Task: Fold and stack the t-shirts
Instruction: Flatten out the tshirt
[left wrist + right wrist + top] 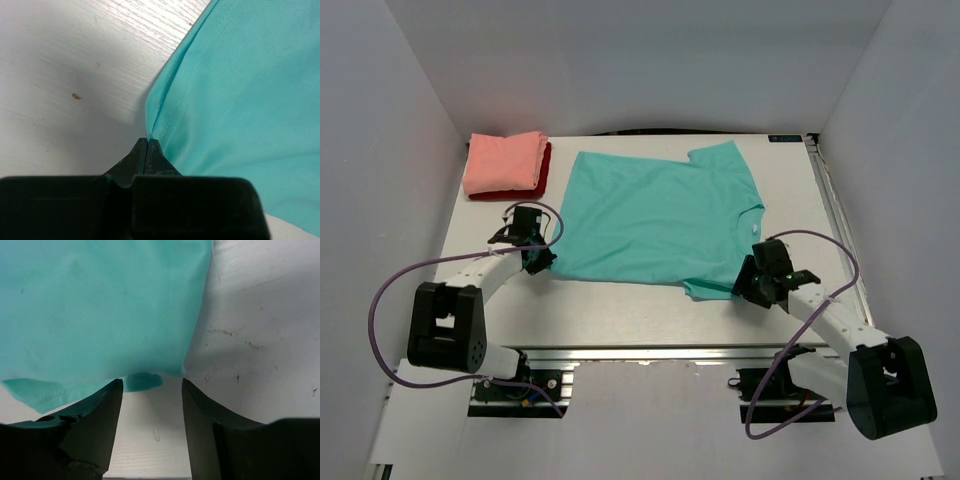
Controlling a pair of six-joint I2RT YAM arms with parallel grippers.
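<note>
T-shirts that are folded sit stacked in the far left corner of the surface [620,315], the salmon-pink t-shirt [503,160] lying on top of the dark red t-shirt [544,172], whose edge shows along its right and near sides. Nearer along the left side, the left jaws are pressed fully together on the hem at the near left corner of the teal t-shirt [655,215], which lies spread flat over the middle of the surface. At the shirt's near right corner the right jaws stand partly open and grip nothing, with the sleeve's edge just ahead of the gap between them.
</note>
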